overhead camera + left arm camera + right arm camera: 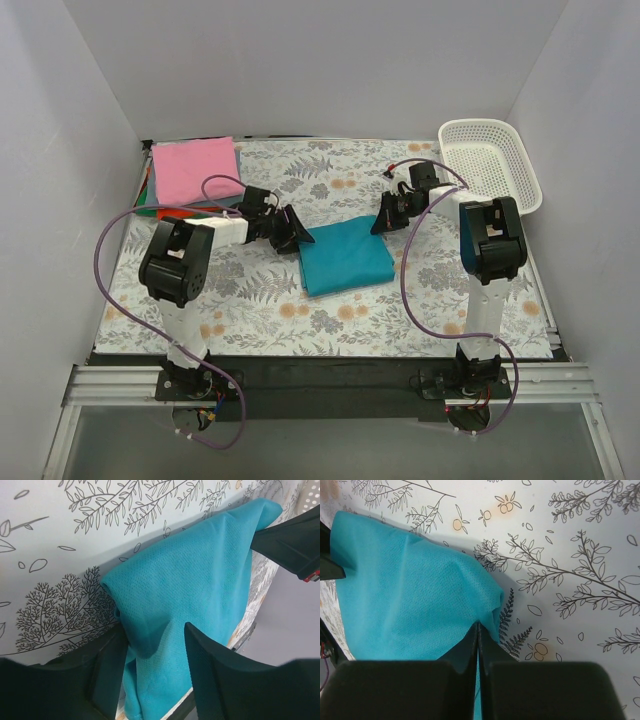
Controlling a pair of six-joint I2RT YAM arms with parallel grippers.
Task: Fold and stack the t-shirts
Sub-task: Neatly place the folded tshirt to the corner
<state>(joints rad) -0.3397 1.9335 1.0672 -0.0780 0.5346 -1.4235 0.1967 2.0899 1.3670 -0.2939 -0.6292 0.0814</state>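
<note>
Pink t-shirt [195, 170] tops the folded pile at the far left of the bench [250, 310], with an orange-red t-shirt [176, 213] peeking out beneath. Left claw [155, 629]: jaws apart, straddling the left edge of the teal t-shirt [345, 258]. Cloth in the gap, no pinch visible. Teal one sits mid-bench as a rough rectangle, well apart from the pile. Right claw [477, 625]: fingers together, clamped on its right edge. Basket [490, 160] far right. My read: fold about finished, stacking pending. Next: left claw closes on its edge, right lets go, left alone pulls it left along the bench, then lay it square on the pink.
</note>
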